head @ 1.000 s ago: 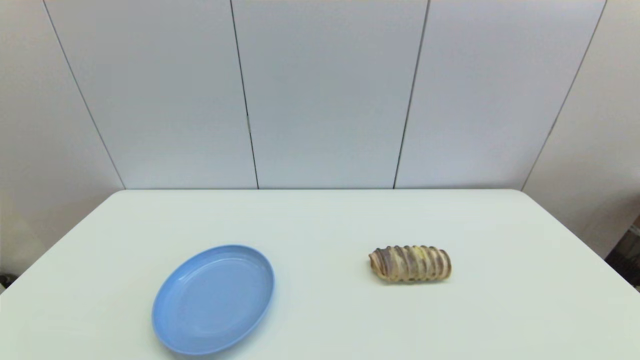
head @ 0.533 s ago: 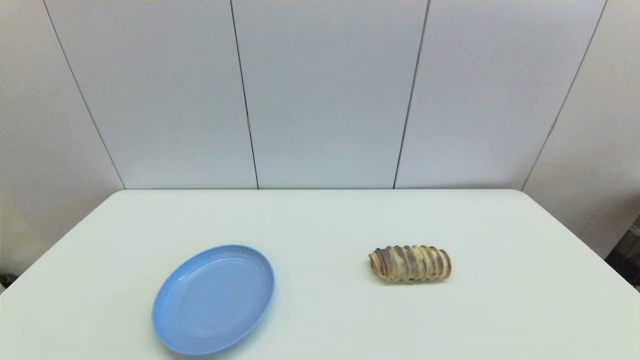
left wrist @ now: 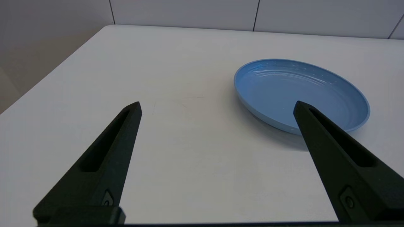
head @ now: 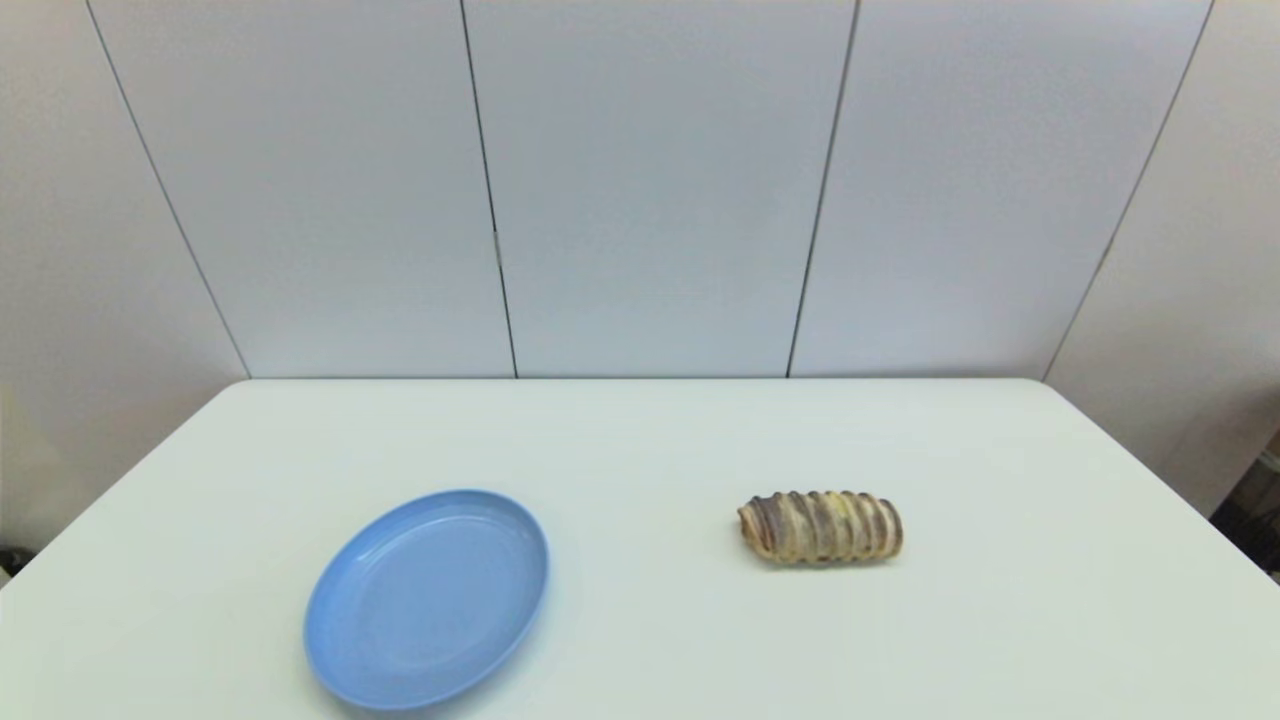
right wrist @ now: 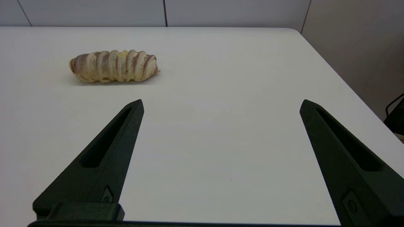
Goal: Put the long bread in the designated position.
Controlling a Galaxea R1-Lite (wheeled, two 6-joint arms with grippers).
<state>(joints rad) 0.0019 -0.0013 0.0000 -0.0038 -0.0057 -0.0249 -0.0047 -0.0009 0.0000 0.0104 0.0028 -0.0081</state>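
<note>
A: How do the edges lie and where is there room to move?

B: The flat white rectangular worktop ends at twelve o'clock against pale grey wall panels. Its corners at about ten and two o'clock are rounded. In the head view the side edges slant outward toward the near corners, and the right one drops away at about four o'clock. A broad bare strip runs across the far half, and another lies between the two things.

A: What stands on it?

B: A shallow round blue plastic plate at about seven o'clock, nothing on it. Well apart from it, at about four o'clock, lies the long bread.

A: How does the bread look?

B: A small oblong tan loaf with dark brown crosswise ridges and stripes, lying on its side with its length running from nine to three o'clock. It is shorter than the plate is wide. Nothing touches it.

A: And the hands?

B: The black two-fingered left hand is spread wide above bare worktop, the plate just beyond one fingertip. The black right hand is also spread wide, holding nothing, with the loaf farther off beyond its fingers. Neither shows in the head view.
</note>
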